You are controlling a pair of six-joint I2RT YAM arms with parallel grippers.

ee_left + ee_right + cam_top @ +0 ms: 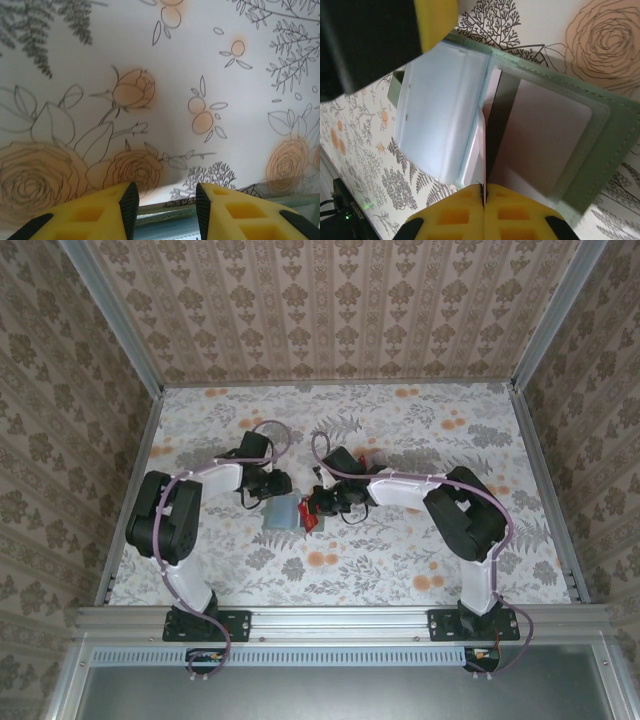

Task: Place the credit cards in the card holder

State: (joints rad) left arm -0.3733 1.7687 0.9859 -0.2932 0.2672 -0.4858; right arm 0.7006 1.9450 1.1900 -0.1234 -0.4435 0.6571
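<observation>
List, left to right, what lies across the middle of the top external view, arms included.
left arm → card holder → credit cards → right arm

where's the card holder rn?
In the top view the card holder is mid-table, slightly left of centre, open between the left pincer and the right pincer, which pinches a credit card edge-on at its pocket.
</observation>
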